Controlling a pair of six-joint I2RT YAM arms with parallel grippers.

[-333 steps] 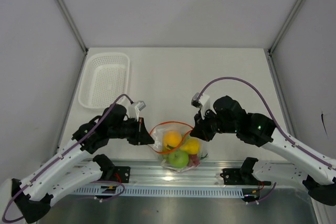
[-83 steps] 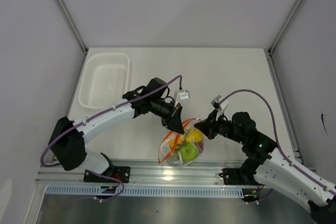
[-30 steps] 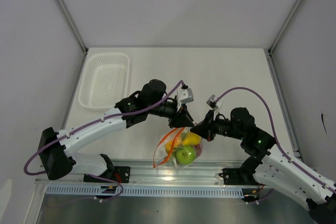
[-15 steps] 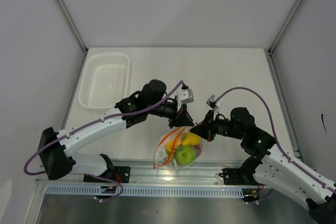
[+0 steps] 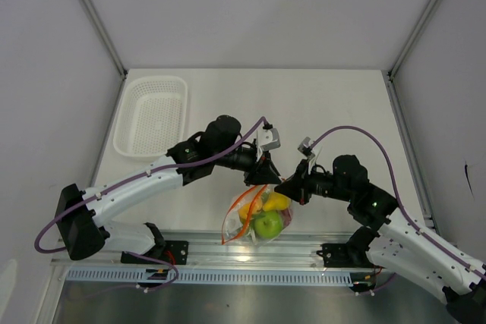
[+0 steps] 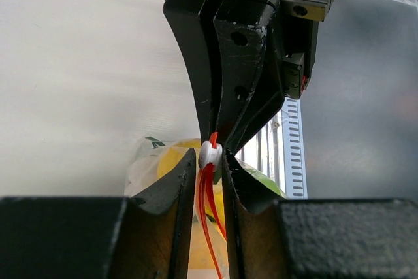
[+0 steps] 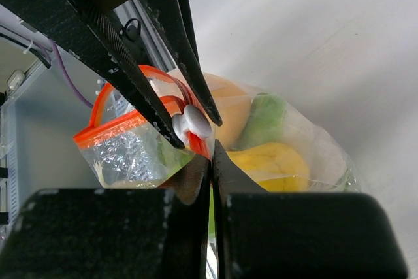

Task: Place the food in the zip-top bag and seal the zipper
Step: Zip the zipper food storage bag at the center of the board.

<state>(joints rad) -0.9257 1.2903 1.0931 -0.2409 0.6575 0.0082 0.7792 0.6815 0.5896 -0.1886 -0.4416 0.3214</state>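
Note:
The zip-top bag [image 5: 235,227] hangs at the table's front edge, and the food is inside it: a green apple [image 5: 267,224], an orange ball [image 5: 249,210] and a yellow fruit [image 5: 278,202]. My left gripper [image 5: 263,178] straddles the orange-red zipper [image 6: 208,213], with its jaws narrowed on the zipper's white slider [image 6: 210,154]. My right gripper [image 5: 282,186] faces it tip to tip. It is shut on the bag's edge at the zipper's end [image 7: 201,145], just below the slider [image 7: 189,121]. To the slider's left the zipper [image 7: 108,132] still loops apart.
A white mesh basket [image 5: 152,114] stands at the back left of the table. A metal rail [image 5: 243,252] with both arm bases runs along the front edge, right under the bag. Purple cables arc over both arms.
Nothing has visibly moved in the last second. Since the earliest frames my left gripper has crossed from the bag's left side to meet the right gripper, and the bag's mouth has narrowed.

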